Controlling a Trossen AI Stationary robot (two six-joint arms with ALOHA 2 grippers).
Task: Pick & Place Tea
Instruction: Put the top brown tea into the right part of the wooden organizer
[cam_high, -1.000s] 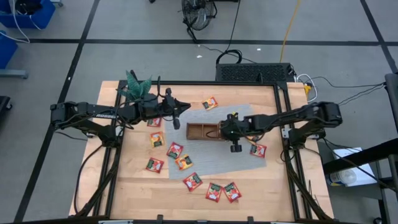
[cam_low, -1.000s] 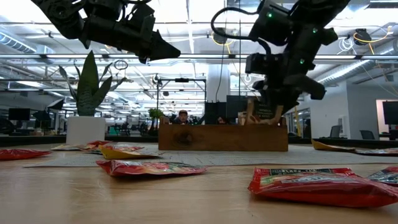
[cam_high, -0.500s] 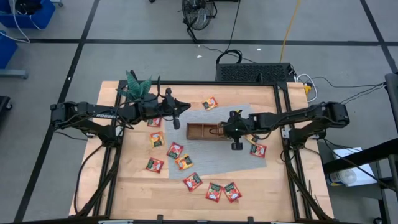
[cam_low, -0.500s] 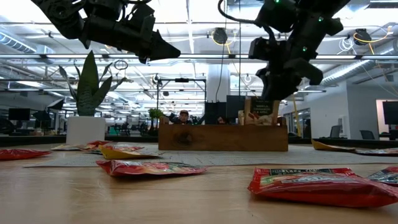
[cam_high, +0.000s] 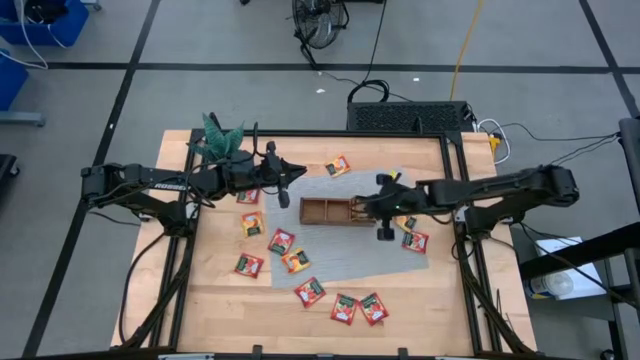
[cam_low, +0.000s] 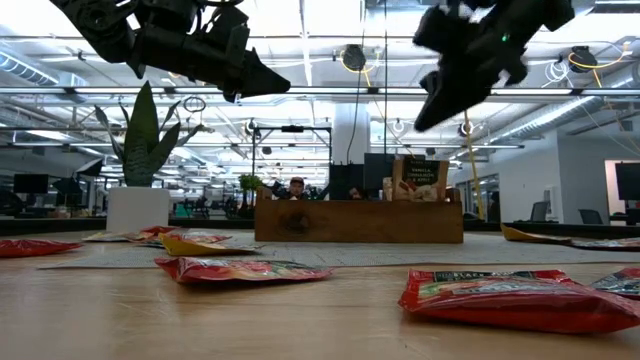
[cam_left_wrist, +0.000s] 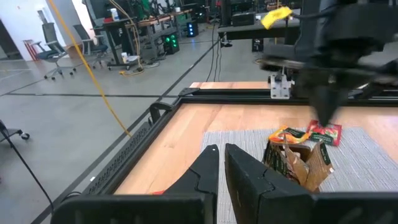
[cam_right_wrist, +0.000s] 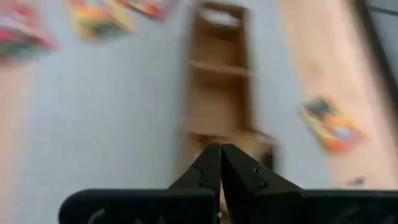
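Where blurred, tray (cam_right_wrist: 219, 87) contents unreadable

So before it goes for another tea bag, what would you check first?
1. Right hand empty and shut, lifted above the wooden tray: ok.
2. Tea bags standing in the tray's right-end compartment: ok.
3. Other tray compartments free: ok.
4. Loose tea bags lying flat within view, such as the near pair: ok.
5. Left hand parked clear of the tray, holding nothing: ok.
6. Whether the standing bags sit firmly: cannot tell.
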